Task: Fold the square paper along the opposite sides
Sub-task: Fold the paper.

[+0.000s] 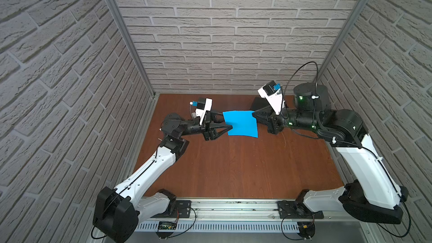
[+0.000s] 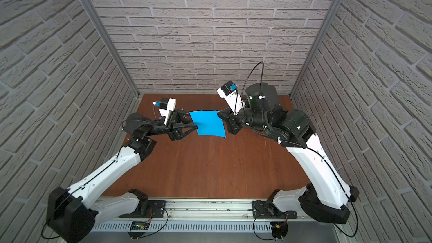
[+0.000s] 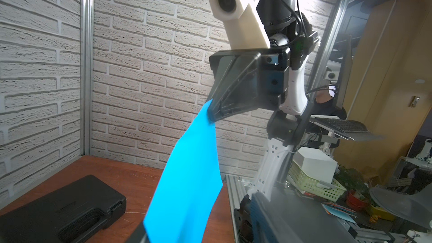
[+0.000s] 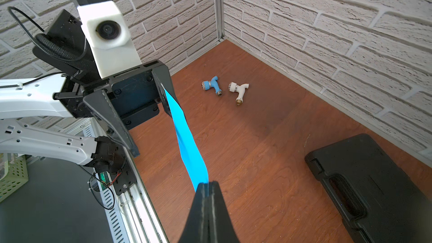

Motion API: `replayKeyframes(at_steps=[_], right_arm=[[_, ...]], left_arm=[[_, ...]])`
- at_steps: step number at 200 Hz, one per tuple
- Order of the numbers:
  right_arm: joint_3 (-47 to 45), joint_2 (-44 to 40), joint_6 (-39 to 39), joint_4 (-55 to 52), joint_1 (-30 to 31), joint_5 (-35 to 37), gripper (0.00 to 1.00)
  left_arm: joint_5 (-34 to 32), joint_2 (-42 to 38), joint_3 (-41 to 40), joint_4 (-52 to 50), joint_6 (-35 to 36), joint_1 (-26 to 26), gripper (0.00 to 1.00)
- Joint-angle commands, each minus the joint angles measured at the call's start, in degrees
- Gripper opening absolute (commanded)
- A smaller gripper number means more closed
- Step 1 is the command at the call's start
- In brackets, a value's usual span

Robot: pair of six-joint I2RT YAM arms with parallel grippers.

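The square paper (image 1: 242,122) (image 2: 208,122) is bright blue and hangs in the air above the wooden table (image 1: 233,167), stretched between both arms. My right gripper (image 4: 207,185) (image 1: 255,115) is shut on its right edge, with the sheet pinched between the fingertips. My left gripper (image 1: 225,120) (image 4: 152,134) is at the opposite edge. Its jaws stand apart around the sheet: one finger lies against the paper, the other is well clear of it. In the left wrist view the paper (image 3: 187,183) runs from the left gripper (image 3: 197,213) up to the right gripper (image 3: 211,113).
A black case (image 4: 374,188) (image 3: 63,206) lies at the back right of the table, partly under the right arm. A small blue toy (image 4: 211,86) and a white one (image 4: 238,90) lie near the back left corner. Brick walls enclose three sides.
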Motion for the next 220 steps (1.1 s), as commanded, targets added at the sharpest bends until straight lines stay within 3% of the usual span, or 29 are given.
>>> replayKeyframes(at_steps=[1,141,220], right_arm=[[2.17,-0.53,-0.34,2.04,0.42,0.43,0.03],[0.47,-1.71,-0.25,2.58,0.44,-0.18,0.03],[0.54,-1.41,-0.18,2.67,0.44,-0.45,0.03]], left_arm=[[-0.87,-0.15,-0.57,2.27,0.17,-0.54,0.58],[-8.63,-2.03,-1.43,3.6,1.06,-0.65,0.45],[-8.99,-2.13,-1.42,4.16,0.87,-0.63,0.26]])
